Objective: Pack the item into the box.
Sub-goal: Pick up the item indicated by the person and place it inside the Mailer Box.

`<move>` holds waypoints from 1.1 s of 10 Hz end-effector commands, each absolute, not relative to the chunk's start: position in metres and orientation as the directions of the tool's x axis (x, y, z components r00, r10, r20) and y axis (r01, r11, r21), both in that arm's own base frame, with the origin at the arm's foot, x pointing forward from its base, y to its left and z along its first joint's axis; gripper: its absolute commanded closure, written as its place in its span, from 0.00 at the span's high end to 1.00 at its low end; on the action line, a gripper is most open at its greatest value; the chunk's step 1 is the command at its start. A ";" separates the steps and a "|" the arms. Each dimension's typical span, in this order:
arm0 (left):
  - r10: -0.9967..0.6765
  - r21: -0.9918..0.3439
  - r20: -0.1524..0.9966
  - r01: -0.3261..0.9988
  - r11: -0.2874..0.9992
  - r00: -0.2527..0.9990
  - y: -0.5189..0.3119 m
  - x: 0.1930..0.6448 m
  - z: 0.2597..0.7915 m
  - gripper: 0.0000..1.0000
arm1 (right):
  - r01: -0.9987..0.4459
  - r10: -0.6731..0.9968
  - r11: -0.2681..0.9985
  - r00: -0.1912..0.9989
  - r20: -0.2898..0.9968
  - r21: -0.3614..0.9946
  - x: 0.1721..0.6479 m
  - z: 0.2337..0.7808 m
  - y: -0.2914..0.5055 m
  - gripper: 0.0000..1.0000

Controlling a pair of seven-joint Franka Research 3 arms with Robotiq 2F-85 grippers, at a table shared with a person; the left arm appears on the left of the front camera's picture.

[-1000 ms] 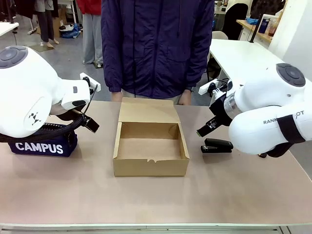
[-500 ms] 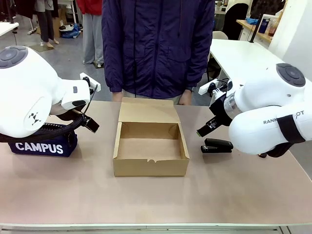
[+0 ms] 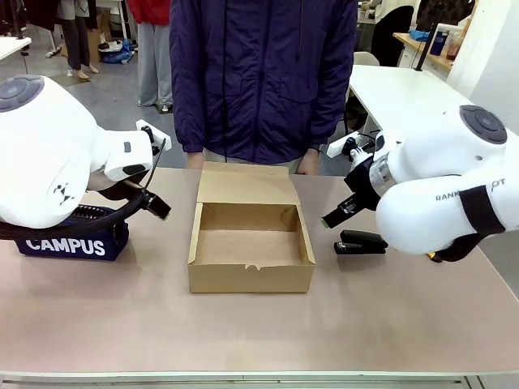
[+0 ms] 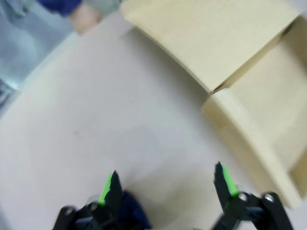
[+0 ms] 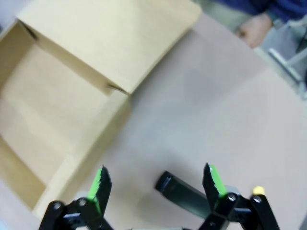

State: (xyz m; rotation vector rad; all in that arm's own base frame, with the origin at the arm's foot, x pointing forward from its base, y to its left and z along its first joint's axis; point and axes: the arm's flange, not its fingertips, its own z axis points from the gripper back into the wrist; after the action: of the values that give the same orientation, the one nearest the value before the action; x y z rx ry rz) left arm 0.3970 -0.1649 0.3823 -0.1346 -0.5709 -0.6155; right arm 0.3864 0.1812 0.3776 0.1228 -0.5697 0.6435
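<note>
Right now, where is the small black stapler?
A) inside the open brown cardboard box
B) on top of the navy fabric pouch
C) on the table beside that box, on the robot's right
C: the small black stapler lies on the beige tabletop, just outside the right wall of the open brown cardboard box and apart from it.
</note>
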 end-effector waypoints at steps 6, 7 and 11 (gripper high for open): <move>-0.260 -0.364 0.709 0.655 0.662 0.656 0.061 0.364 0.443 1.00 | -0.530 0.111 0.693 0.748 0.655 0.488 0.320 0.473 -0.062 1.00; -0.128 -0.472 0.748 0.658 0.587 0.651 0.105 0.367 0.440 1.00 | -0.478 0.004 0.666 0.770 0.638 0.573 0.317 0.471 -0.111 1.00; 0.299 -0.731 0.682 0.615 0.294 0.667 0.242 0.362 0.383 1.00 | -0.255 -0.383 0.506 0.790 0.479 0.824 0.294 0.435 -0.276 1.00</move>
State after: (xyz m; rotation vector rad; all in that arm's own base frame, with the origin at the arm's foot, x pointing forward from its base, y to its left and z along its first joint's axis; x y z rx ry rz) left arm 0.3318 0.2279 0.4062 -1.1961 -0.8861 -0.3002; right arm 0.2682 -0.2622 0.4401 0.9831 -0.6843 -0.0502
